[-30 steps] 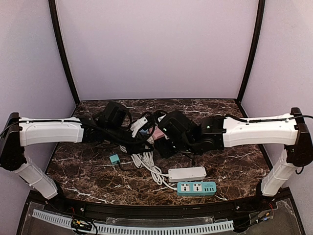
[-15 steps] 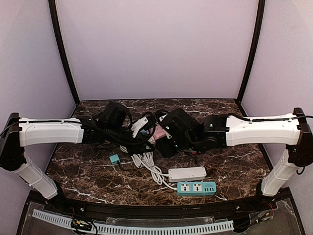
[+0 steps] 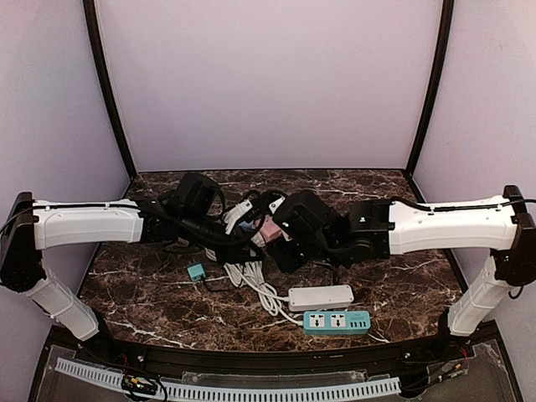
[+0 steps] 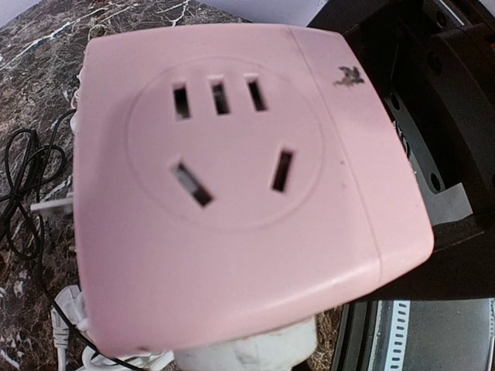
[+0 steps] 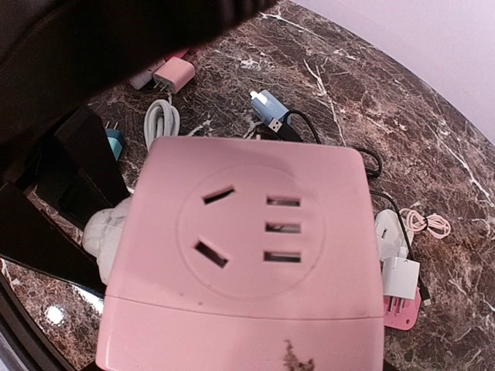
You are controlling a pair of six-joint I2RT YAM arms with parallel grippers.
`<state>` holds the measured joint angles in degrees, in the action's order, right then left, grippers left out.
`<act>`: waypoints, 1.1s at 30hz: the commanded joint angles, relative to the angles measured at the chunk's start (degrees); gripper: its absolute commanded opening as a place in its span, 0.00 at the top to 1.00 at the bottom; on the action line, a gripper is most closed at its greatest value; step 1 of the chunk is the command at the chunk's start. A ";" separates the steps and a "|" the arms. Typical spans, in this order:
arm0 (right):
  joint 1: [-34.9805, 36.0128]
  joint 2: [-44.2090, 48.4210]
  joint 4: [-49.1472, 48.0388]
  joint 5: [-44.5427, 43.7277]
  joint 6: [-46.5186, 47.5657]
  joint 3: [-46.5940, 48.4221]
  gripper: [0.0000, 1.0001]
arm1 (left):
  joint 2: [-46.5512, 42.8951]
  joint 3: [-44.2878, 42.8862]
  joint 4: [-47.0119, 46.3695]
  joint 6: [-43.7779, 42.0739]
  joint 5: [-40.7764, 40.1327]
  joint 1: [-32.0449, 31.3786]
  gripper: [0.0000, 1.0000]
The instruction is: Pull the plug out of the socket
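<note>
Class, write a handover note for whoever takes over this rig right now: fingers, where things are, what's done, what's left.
Left gripper: fingers shut on the white plug.
Right gripper: fingers grip the pink socket, held up above the middle of the table.
Done: both grasps.
To do: the plug looks still seated in the socket's side; pull the two apart.

Socket (image 3: 269, 228) is over the middle of the tabletop (image 3: 402, 285), between the left arm (image 3: 84, 224) and right arm (image 3: 444, 224), with the plug (image 4: 255, 352) against one side of it. From there, the cable bundle (image 3: 251, 275) is at 6 o'clock and the small adapter (image 3: 197, 271) at 8. Down at 5 o'clock, the rear power strip (image 3: 321, 297) lies just behind the front power strip (image 3: 337, 322).
</note>
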<state>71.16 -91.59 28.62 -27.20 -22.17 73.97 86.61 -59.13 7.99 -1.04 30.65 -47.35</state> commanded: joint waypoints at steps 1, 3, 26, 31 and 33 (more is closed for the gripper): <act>1.78 1.08 2.03 -0.05 4.11 -0.20 1.00 | -0.07 -2.25 0.58 -0.47 3.25 2.25 0.99; 1.85 1.06 2.12 -0.83 3.64 -0.02 1.00 | 0.07 -2.19 0.50 -0.50 3.42 2.34 0.99; -5.65 4.46 6.63 4.86 -11.44 0.75 1.00 | -4.82 2.44 -1.24 -6.74 -7.70 -1.19 0.99; -5.86 5.07 6.28 5.08 -11.25 0.15 1.00 | -4.09 2.38 -0.94 -6.59 -9.06 -1.42 0.99; -5.86 5.70 4.71 5.66 -10.30 -0.81 1.00 | -3.82 2.22 -0.88 -6.33 -8.93 -1.43 0.99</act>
<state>67.46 -90.04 30.74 -19.70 -30.70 74.32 85.14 -58.13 4.86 -3.88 23.86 -49.30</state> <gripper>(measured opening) 0.602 0.138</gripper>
